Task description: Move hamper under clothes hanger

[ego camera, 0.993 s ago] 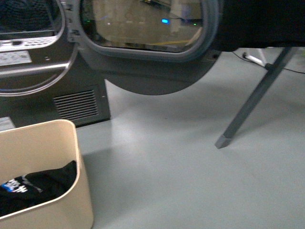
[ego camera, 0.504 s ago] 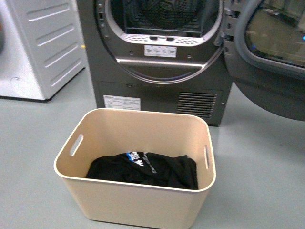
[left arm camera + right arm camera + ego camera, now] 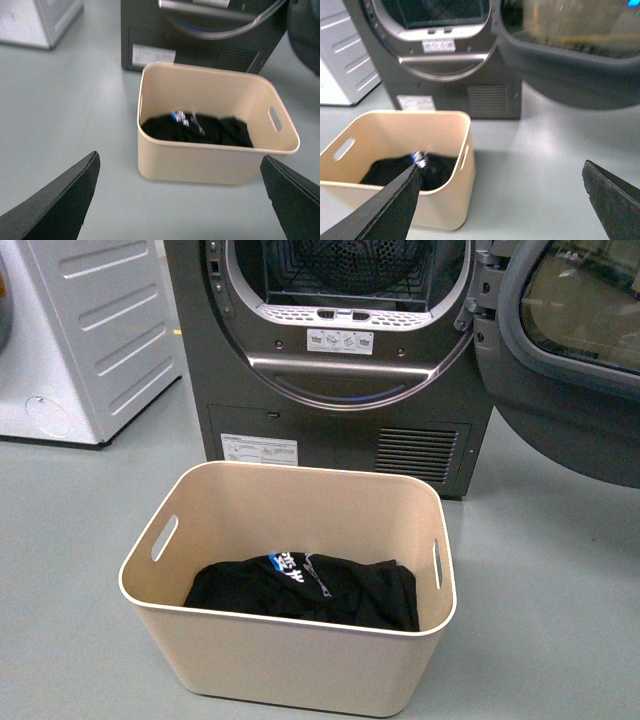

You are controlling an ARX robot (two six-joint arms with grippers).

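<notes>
Our left gripper [image 3: 179,158] hangs over the pale grey floor [image 3: 65,100] with its jaws spread wide and nothing between them, and our right gripper [image 3: 501,165] is just as wide open and empty. Neither touches the hamper [image 3: 290,660], which shows beyond them in both wrist views. This beige tub stands upright on the floor, straight ahead of us in the front view, with 1 long wall towards us and 2 slot handles [image 3: 165,537] cut in its short sides. A crumpled black garment [image 3: 310,590] with a small blue and white print lies on its bottom. Just behind the hamper stands the dark grey dryer [image 3: 340,430], near its far wall but apart from it; we see a white label [image 3: 258,449] and a vent grille [image 3: 415,453] low on its front. Its round door [image 3: 570,370] is swung open to the right, clear of the tub. Further left, beside the dryer, stands a white appliance [image 3: 90,330].
</notes>
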